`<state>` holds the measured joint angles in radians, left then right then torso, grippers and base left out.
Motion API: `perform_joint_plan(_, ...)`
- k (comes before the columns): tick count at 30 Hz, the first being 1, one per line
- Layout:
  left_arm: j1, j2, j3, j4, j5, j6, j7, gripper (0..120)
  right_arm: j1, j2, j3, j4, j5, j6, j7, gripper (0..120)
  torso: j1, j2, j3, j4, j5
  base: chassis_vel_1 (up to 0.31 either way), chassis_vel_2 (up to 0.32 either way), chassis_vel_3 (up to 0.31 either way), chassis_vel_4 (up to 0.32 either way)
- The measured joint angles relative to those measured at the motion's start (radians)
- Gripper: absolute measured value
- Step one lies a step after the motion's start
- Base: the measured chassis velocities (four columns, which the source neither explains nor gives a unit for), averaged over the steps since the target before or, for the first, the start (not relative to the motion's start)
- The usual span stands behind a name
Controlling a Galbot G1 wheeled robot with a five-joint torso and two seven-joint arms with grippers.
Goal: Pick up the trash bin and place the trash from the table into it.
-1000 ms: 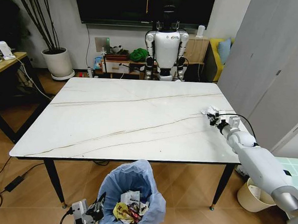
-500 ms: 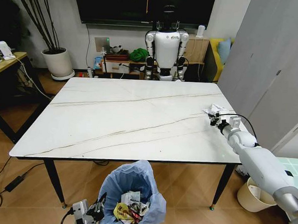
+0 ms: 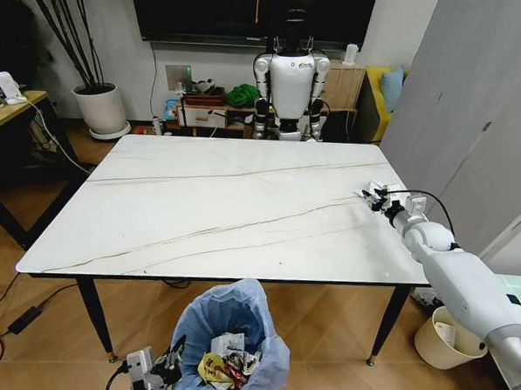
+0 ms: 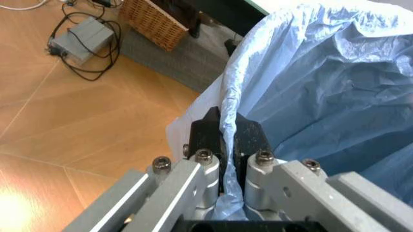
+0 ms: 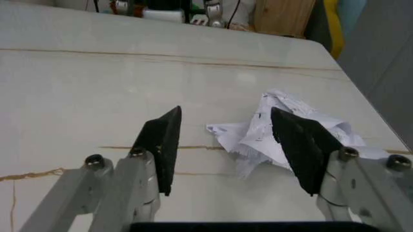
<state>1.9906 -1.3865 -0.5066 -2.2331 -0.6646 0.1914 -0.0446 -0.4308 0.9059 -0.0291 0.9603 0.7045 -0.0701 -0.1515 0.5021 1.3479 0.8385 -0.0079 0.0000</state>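
The trash bin, lined with a crinkly blue bag, stands on the floor by the near edge of the table and holds a yellow wrapper, a red can and white scraps. My left gripper is shut on the bin's rim; the left wrist view shows the blue bag pinched between its fingers. On the marble top near the right edge lies a crumpled white paper scrap. My right gripper is open right at it, one finger over the paper's side.
A cream-white bin stands on the floor at the right, past the table leg. A white humanoid robot stands behind the table's far edge. A potted plant and a wooden desk are at the left.
My right gripper has moved slightly up the table and closer to the paper scrap. The left gripper and the bin have stayed put.
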Motion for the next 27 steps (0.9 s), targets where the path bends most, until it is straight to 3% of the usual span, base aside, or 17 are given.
perform_joint_plan(6,0.001,0.001,-0.004,-0.002,-0.001,0.0,0.0,0,0.026,0.015,-0.006,-0.046,-0.015,0.007,-0.001,68,0.0,0.0,0.0,-0.0001,-0.0001,0.0,0.0,0.0,0.0)
perform_joint_plan(8,0.001,0.001,-0.005,-0.002,-0.002,0.0,0.0,0,0.065,0.041,-0.004,-0.107,-0.025,0.008,-0.001,88,0.0,0.0,0.0,0.0,0.0,0.0,0.0,0.0,0.0)
perform_joint_plan(10,0.001,-0.001,-0.005,0.001,-0.002,0.0,0.0,0,0.083,0.05,-0.004,-0.13,-0.025,0.008,-0.001,96,0.0,0.0,0.0,0.0,0.0,0.0,0.0,0.0,0.0)
perform_joint_plan(27,0.001,-0.002,-0.011,0.006,-0.007,-0.002,0.002,0,0.136,0.096,-0.016,-0.242,-0.055,-0.007,-0.008,100,0.0,0.0,0.0,-0.0001,0.0,0.0,0.0,0.0,0.0)
